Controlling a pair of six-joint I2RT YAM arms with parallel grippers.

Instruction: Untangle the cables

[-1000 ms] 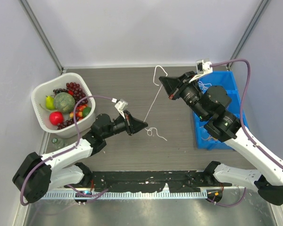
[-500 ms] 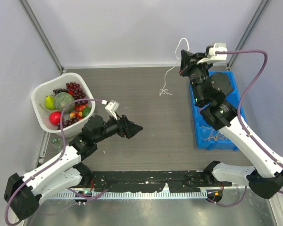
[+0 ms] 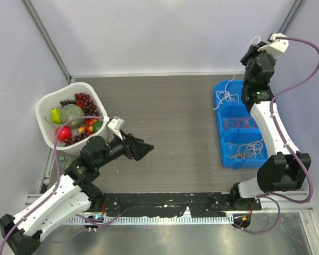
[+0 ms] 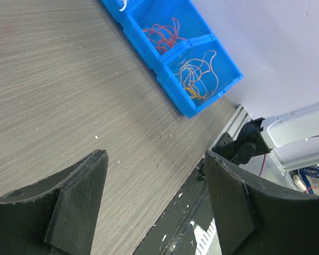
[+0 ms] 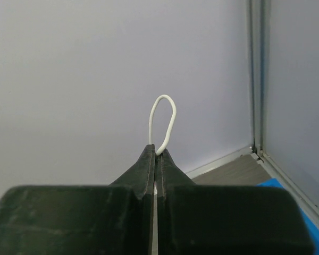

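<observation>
- White basket (image 3: 69,147) of fruit (image 3: 72,115) at table's left, well apart from arms.
- Blue bin (image 3: 221,143) at right: white cords (image 3: 223,98) in far compartment, red cords (image 3: 238,122) middle, orange-yellow cords (image 3: 248,150) near.
- Dark wood-grain table (image 3: 170,122), pale walls (image 3: 159,37), metal corner posts (image 3: 47,40).
- Right gripper (image 5: 157,153) clenched on white cable (image 5: 164,97), raised high before back wall; cable hangs toward far compartment, probably reaching pile.
- Left gripper (image 3: 146,150) released, empty, low over table.
- Second ago both held cable stretched across table centre.

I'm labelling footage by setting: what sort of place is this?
Probably a robotics test cell: panel walls on metal posts, left arm and right arm at one table, a blue bin of cables, a fruit basket.
</observation>
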